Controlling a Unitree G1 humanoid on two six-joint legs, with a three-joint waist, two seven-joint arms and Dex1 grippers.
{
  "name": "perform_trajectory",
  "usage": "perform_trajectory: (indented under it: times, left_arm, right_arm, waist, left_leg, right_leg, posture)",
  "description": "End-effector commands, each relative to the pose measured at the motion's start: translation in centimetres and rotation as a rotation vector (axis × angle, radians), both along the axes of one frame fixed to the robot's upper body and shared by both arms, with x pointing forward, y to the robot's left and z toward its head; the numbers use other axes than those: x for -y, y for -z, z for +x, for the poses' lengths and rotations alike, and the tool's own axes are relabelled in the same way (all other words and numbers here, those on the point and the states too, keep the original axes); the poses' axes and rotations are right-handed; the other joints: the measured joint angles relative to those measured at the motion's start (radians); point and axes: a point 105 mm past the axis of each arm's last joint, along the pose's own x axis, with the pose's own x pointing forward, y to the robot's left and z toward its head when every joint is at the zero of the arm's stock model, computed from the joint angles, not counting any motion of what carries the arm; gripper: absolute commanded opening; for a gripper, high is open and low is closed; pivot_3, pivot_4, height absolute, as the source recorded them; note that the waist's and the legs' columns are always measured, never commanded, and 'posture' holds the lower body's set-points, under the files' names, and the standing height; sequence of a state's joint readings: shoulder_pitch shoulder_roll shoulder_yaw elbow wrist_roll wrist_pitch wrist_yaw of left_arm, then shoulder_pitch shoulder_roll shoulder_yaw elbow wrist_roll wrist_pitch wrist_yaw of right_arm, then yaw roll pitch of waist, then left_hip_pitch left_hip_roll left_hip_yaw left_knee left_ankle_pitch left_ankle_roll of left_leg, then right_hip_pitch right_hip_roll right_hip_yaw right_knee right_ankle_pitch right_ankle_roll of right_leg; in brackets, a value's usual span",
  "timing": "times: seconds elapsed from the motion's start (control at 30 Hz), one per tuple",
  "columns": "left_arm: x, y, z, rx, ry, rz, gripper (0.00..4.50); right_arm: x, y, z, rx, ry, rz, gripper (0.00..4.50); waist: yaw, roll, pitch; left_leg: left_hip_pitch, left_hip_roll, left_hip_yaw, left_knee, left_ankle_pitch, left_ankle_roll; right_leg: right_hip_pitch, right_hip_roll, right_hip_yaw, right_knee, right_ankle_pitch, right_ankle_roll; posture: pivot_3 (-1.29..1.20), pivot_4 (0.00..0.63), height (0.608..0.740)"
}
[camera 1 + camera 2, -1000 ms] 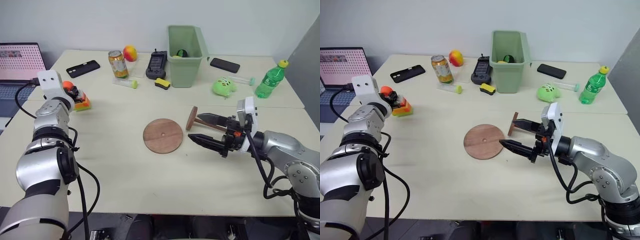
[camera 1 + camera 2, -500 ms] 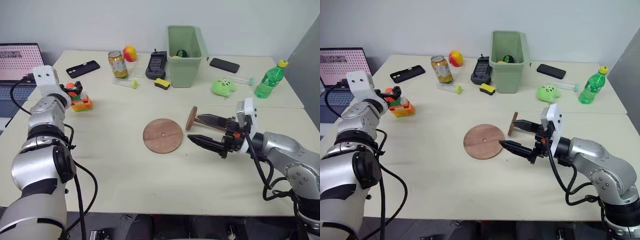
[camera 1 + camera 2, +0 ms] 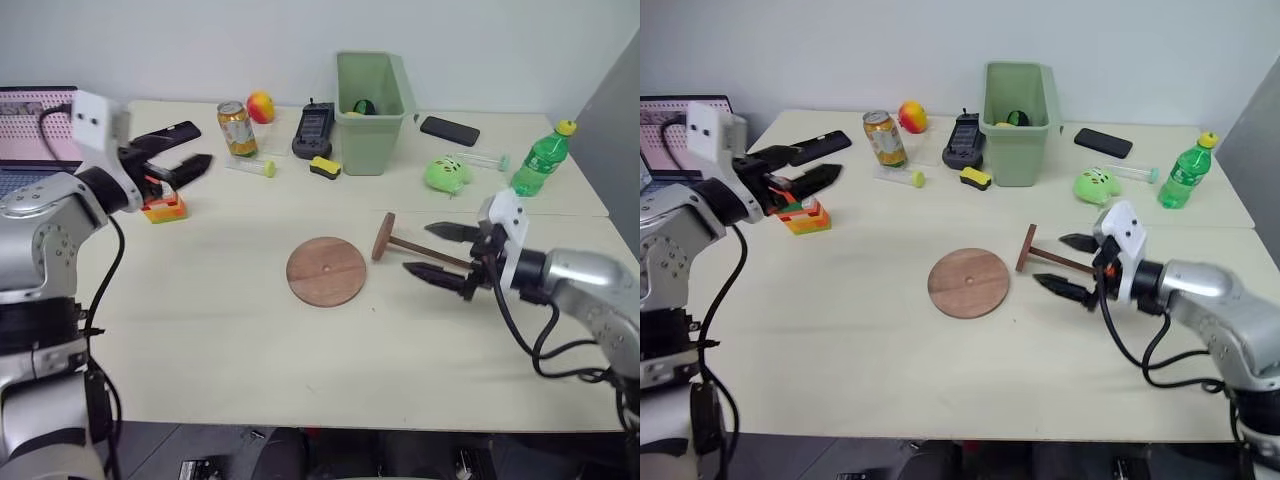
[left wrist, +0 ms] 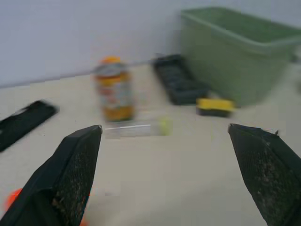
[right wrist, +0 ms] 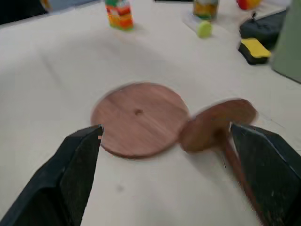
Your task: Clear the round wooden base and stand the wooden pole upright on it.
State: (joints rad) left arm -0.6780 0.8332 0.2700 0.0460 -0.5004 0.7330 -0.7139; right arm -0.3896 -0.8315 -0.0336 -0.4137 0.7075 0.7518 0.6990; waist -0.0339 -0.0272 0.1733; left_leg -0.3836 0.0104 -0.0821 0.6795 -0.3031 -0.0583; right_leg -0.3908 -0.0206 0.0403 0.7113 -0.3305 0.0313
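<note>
Over on the left, the left claw (image 3: 180,160) hangs above the table's far left part with its two fingers spread wide and nothing between them; a small orange block stack (image 3: 163,207) sits just below it. That arm is well away from the job. In the middle the round wooden base (image 3: 326,271) lies flat and bare. Just to its right the wooden pole (image 3: 420,250) lies on its side, its fixed disc propped on edge next to the base, its rod running away rightward into the right claw (image 3: 447,256). That claw is clearly the nearer one, fingers wide apart either side of the rod's free end, gripping nothing yet as far as I can judge
</note>
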Motion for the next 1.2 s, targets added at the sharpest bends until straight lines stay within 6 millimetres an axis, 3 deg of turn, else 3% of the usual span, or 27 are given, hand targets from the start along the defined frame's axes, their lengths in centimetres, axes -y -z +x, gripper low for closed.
perform_trajectory:
  times: [0.03,0.13,0.3,0.47,0.8,1.2]
  left_arm:
    - [7.6,0.7,-5.5,-0.059,0.460,0.124,4.47]
    - [9.6,2.3,-7.4,-0.121,0.605,0.175,4.47]
    - [11.5,4.7,-8.8,-0.168,0.737,0.295,4.47]
    - [12.8,4.1,-8.4,-0.096,0.761,0.291,4.47]
    - [13.9,3.0,-8.7,-0.042,0.774,0.241,4.47]
    - [14.6,3.0,-9.3,-0.051,0.795,0.229,4.50]
  right_arm:
    - [2.7,-2.3,2.4,0.013,0.025,-0.180,4.50]
    - [4.0,-2.0,3.6,-0.034,0.015,-0.308,4.50]
    - [3.2,-1.5,5.5,-0.160,-0.036,-0.355,4.50]
    - [2.6,0.6,6.9,-0.223,-0.095,-0.492,4.50]
    - [1.3,2.7,8.7,-0.265,-0.123,-0.525,4.50]
    - [1.9,3.6,9.0,-0.279,-0.157,-0.589,1.58]
  waist:
    - [0.000,0.004,0.002]
    - [0.000,0.007,0.004]
    - [-0.009,0.007,0.005]
    - [-0.013,0.008,0.006]
    - [-0.015,0.008,0.006]
    - [-0.021,0.008,0.006]
  left_leg:
    - [0.001,0.001,-0.002,0.000,-0.002,0.003]
    - [0.003,-0.002,0.003,0.000,-0.002,0.004]
    - [0.002,0.001,0.003,-0.001,-0.002,0.004]
    - [0.001,0.001,0.002,-0.001,-0.002,0.004]
    - [0.000,0.000,0.000,0.000,-0.002,0.003]
    - [0.000,0.000,0.001,0.000,-0.001,0.001]
  right_leg:
    - [0.002,0.001,-0.001,0.000,0.000,0.000]
    - [0.001,0.001,0.001,0.000,0.000,0.000]
    - [0.001,0.002,0.001,-0.001,0.000,0.000]
    - [0.001,0.002,0.000,0.000,0.000,0.000]
    - [0.001,0.000,0.000,-0.002,0.000,0.000]
    - [0.001,0.000,0.000,-0.002,0.000,0.000]
  posture:
    - [0.00,0.150,0.740]
    - [0.00,0.150,0.740]
    - [0.00,0.150,0.740]
    - [0.00,0.150,0.740]
    - [0.00,0.150,0.740]
    - [0.00,0.150,0.740]
